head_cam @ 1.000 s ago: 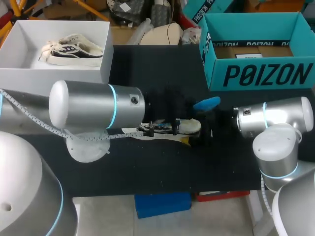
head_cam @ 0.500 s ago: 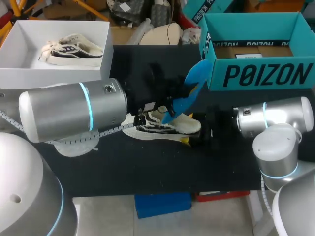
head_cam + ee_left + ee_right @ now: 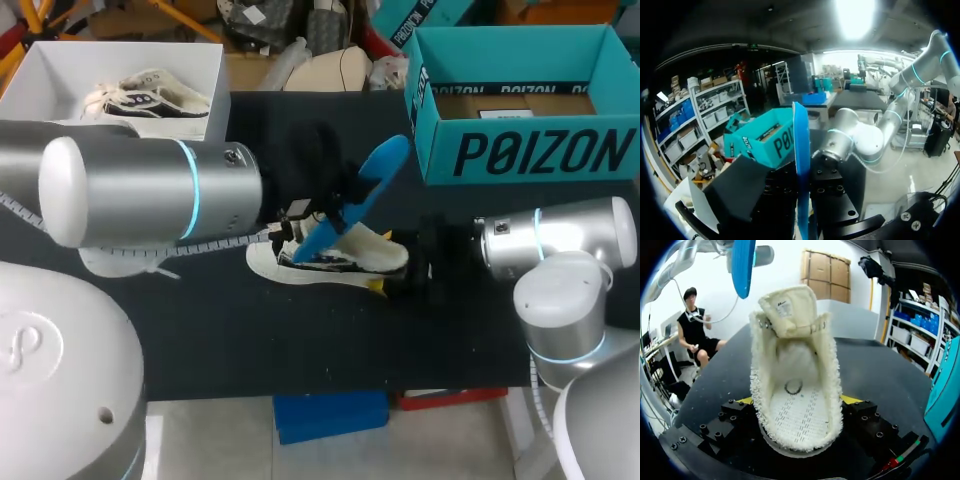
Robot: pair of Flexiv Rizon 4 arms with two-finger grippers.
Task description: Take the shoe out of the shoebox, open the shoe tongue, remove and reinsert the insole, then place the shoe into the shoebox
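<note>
The right end effector (image 3: 797, 400) is clamped on the heel of the shoe (image 3: 372, 250), pinning it down mid-surface (image 3: 300, 340). That's probably so the shoe doesn't get dragged along with the insole (image 3: 355, 195). The left end effector (image 3: 800, 200) is pinching the blue insole by its middle and holding it slanted in the air right over the shoe. A second ago the insole was barely poking out; now it's hauled way up and the left arm (image 3: 150, 195) has pulled back leftward. The teal shoebox (image 3: 520, 150) sits at the far right edge.

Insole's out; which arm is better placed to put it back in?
Left: the left jaws hold the blue insole just above the open shoe, while the right jaws are busy gripping it.
</note>
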